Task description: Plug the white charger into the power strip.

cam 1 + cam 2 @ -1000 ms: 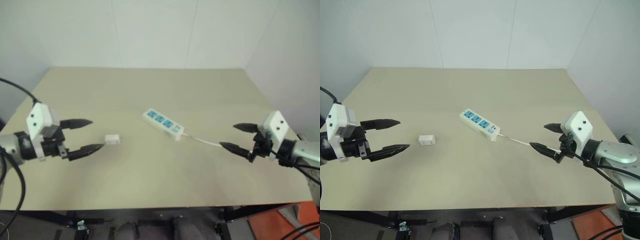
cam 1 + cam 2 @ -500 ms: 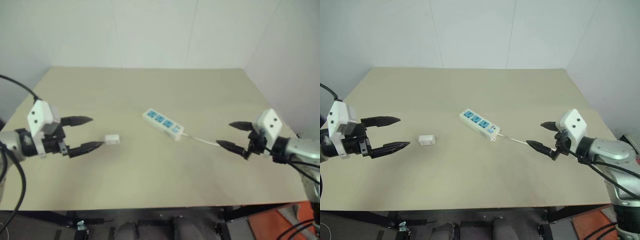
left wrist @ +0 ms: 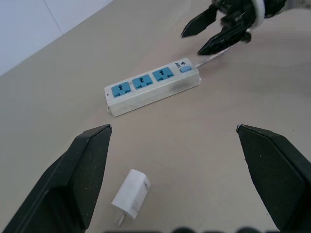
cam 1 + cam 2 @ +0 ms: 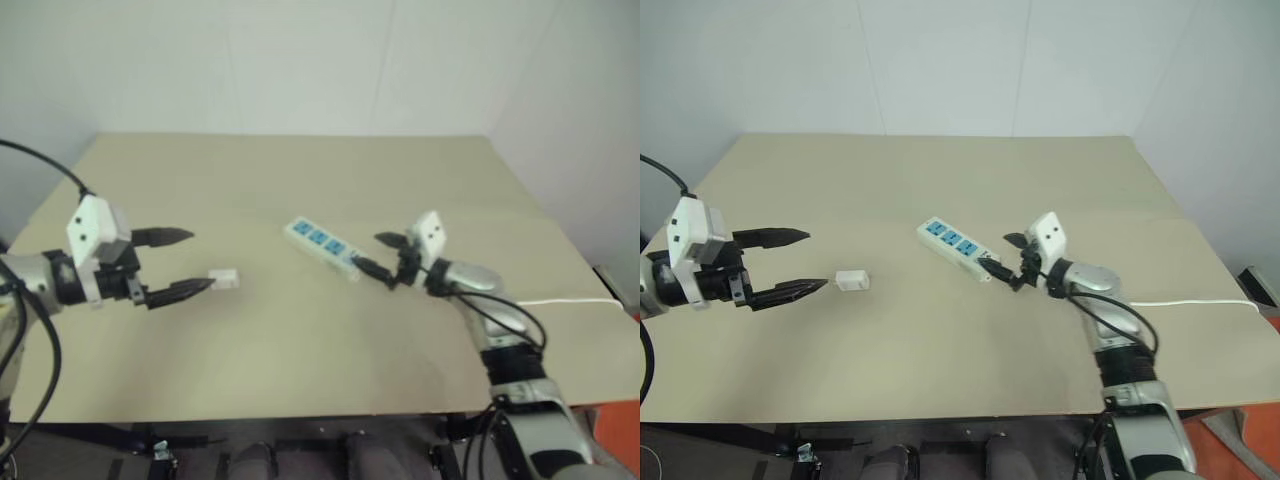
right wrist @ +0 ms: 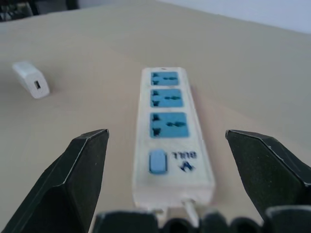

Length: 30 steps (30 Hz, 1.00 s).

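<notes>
The white charger [image 4: 852,280] lies on its side on the beige table, left of centre. My left gripper [image 4: 816,261] is open just to its left, with the lower fingertip close to the charger and apart from it. The power strip [image 4: 958,248] lies flat and slanted at the table's middle, its three blue sockets facing up. My right gripper [image 4: 998,252] is open at the strip's switch end, pointing along the strip, and holds nothing. In the right wrist view the strip [image 5: 170,131] lies between the fingers, with the charger [image 5: 30,79] beyond.
The strip's thin white cord [image 4: 1190,302] runs from under my right arm across the table [image 4: 940,370] to its right edge. White walls stand behind the table and to its right. Bare tabletop surrounds both objects.
My right gripper has swung left and forward from the table's right side to the strip's switch end. The left gripper has stayed beside the charger. Charger and strip have not moved.
</notes>
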Each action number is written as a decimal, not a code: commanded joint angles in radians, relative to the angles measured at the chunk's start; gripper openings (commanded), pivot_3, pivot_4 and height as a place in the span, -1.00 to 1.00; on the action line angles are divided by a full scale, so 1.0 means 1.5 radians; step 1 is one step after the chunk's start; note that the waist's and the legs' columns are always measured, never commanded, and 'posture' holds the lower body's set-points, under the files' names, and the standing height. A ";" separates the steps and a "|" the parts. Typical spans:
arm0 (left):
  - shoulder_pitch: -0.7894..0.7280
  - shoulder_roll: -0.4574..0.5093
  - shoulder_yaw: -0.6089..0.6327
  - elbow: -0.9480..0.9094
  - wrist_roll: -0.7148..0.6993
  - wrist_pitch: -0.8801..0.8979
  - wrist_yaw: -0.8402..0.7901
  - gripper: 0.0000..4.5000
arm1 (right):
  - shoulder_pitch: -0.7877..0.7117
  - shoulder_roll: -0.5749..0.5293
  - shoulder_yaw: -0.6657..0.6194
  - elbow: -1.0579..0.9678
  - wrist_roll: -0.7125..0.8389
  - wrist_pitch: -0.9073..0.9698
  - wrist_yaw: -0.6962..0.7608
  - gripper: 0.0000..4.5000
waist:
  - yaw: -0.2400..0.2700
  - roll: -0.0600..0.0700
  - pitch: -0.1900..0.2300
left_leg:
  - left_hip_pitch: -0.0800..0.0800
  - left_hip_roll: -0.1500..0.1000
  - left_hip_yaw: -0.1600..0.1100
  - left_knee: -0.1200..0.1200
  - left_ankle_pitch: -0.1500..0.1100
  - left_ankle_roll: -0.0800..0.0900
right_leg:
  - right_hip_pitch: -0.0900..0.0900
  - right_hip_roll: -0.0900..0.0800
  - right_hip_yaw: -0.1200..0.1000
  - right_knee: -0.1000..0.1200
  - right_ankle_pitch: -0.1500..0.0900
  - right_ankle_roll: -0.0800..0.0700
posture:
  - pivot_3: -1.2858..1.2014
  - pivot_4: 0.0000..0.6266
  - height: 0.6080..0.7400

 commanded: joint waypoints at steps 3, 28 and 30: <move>-0.010 0.004 0.009 0.002 -0.003 -0.020 -0.004 0.99 | -0.078 0.038 -0.007 0.191 -0.042 -0.173 -0.013 1.00 | 0.000 0.000 0.000 | 0.000 0.000 0.000 0.000 0.000 0.000 | 0.000 0.000 0.000 -0.001 0.000 0.000 | 0.03 -0.52 1.00; 0.001 0.013 0.031 -0.004 -0.011 -0.022 -0.017 0.99 | -0.174 0.112 -0.015 0.483 -0.122 -0.302 -0.034 1.00 | -0.040 0.000 0.000 | 0.002 0.000 -0.001 -0.001 0.000 0.000 | 0.002 0.000 0.000 0.000 0.001 -0.001 | 0.03 -0.52 1.00; 0.002 0.013 0.032 -0.005 -0.011 -0.021 -0.016 0.99 | -0.179 0.116 -0.016 0.488 -0.126 -0.304 -0.033 1.00 | -0.041 0.000 0.000 | 0.002 0.001 -0.001 -0.001 0.000 0.000 | 0.002 0.001 0.000 0.000 0.001 -0.001 | 0.03 -0.52 1.00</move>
